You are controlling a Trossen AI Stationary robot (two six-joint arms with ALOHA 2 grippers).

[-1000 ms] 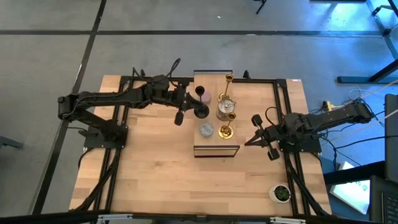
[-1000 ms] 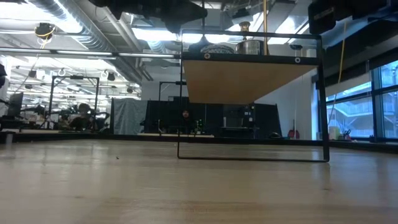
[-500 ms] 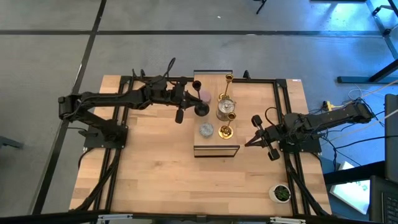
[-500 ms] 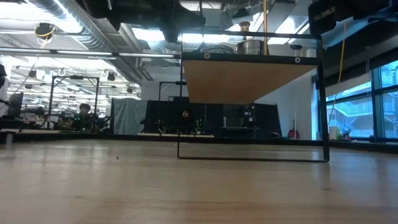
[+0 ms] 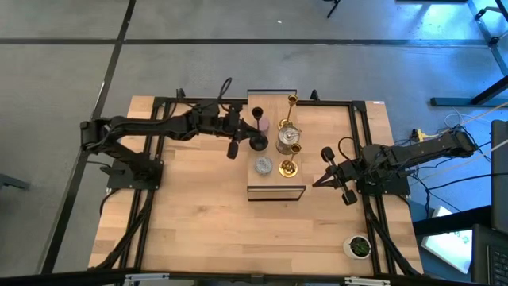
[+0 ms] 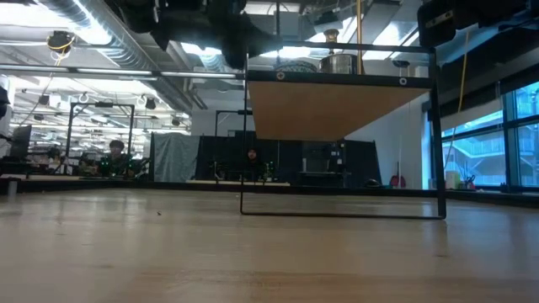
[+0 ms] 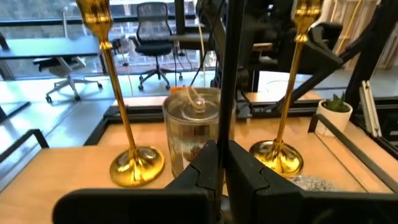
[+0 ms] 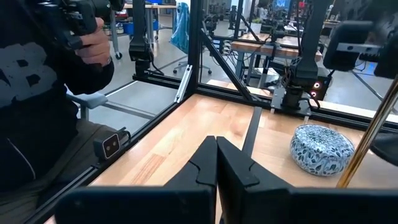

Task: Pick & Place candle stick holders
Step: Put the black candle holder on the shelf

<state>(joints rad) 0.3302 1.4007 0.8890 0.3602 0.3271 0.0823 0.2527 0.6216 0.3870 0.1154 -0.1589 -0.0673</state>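
Candle holders (image 5: 279,143) sit mid-frame on shelf (image 5: 276,191). Left gripper (image 5: 255,141) closed, holding black holder (image 5: 259,142). Right gripper (image 5: 317,182) closed, empty. Open its jaws before approach; keep clear of gold stems.

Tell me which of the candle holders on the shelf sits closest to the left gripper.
The black holder, at the shelf's left edge held in the shut left gripper. The lilac-pink holder, the grey-blue one and the gold ones lie farther off.

The two tall candle stick holders (image 7: 102,93) (image 7: 292,93) are shiny gold. A round holder (image 8: 321,149) is grey-blue with a small leafy pattern (white and blue). Another one (image 5: 262,124) is pink — and the table (image 5: 198,214) is light wood.
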